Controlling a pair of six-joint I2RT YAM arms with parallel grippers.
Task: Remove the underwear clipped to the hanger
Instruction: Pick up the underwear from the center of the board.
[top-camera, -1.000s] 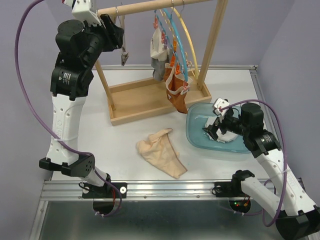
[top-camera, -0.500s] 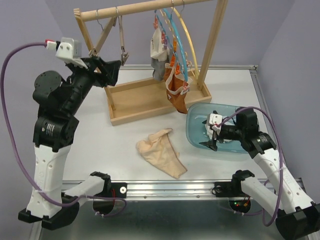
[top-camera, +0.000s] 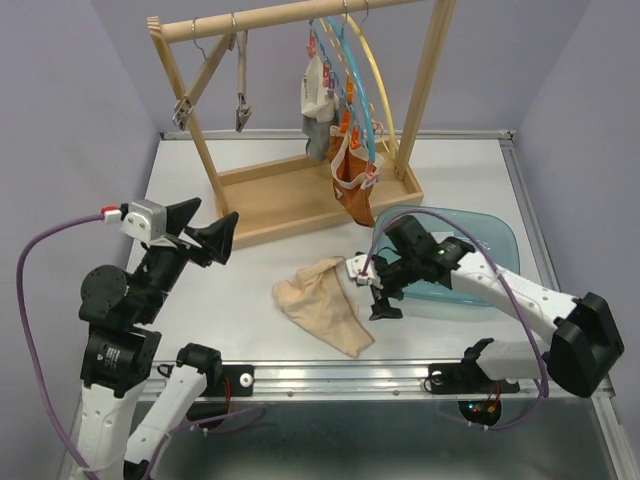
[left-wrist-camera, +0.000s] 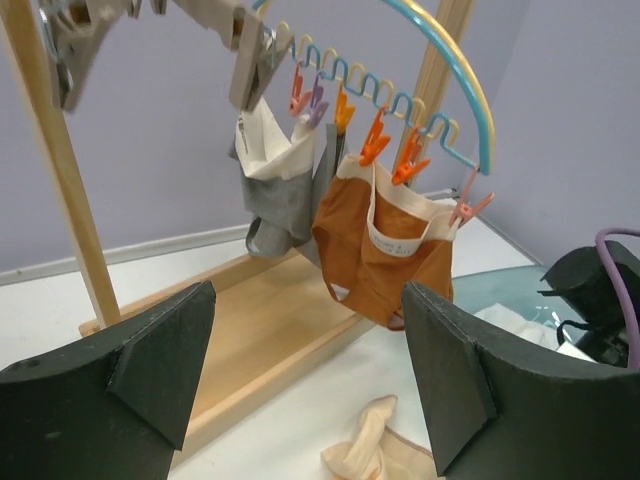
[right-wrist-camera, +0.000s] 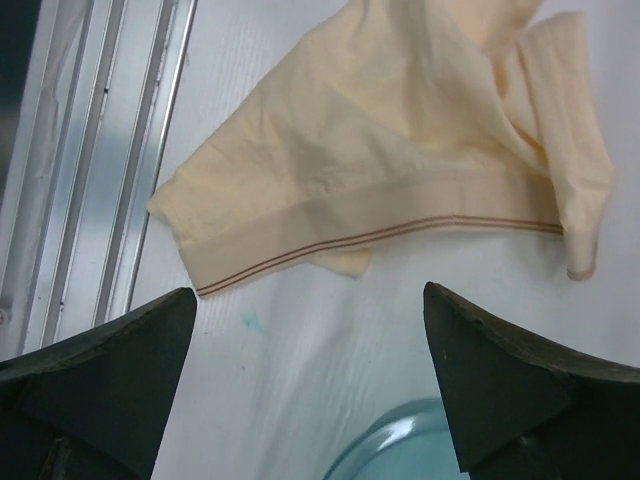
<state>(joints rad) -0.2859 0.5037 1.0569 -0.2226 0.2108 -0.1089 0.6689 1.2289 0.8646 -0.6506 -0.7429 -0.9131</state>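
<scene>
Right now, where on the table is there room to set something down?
Bare table lies behind the blue tub, right of the rack. Another patch sits left of the beige underwear. Crowded between underwear and tub, where the right claw hovers.

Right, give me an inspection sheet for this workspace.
Surface: white table, one small teal mark.
Job's things: orange-brown underwear and white and grey underwear clipped to the hanger; beige underwear loose on the table; white cloth in the tub.
Clutter: wooden rack, blue tub.
Hands: left hand open, empty, facing the rack; right hand open, empty, beside the beige underwear.
Cables: left purple cable, right purple cable; no snag seen.
Surroundings: lilac walls; nothing else seen.
</scene>
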